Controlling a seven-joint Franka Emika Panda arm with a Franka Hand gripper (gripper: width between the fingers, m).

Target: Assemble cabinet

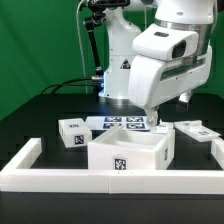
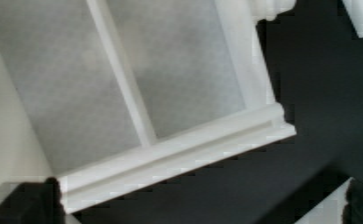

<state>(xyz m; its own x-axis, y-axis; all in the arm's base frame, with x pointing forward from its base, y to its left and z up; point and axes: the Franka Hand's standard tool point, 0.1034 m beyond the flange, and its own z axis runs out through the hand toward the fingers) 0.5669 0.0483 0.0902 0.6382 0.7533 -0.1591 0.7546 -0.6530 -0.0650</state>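
Note:
The cabinet's large white box body (image 1: 128, 152) stands open-topped in the middle of the table, with a tag on its front wall. My gripper (image 1: 152, 120) hangs just over its far right corner. In the wrist view the box's ridged white inside (image 2: 142, 90) fills most of the picture, and its edge (image 2: 196, 150) runs across above the black table. My gripper (image 2: 196, 207) is open and empty, with its fingertips far apart at the picture's edges. A small white tagged block (image 1: 72, 132) lies to the exterior view's left. A white panel (image 1: 195, 130) lies to the right.
The marker board (image 1: 115, 123) lies flat behind the box. The long low white rim bar (image 1: 100, 180) runs along the front and up both sides. The robot's base (image 1: 120, 70) stands at the back. Part of another white piece (image 2: 276, 8) shows in the wrist view.

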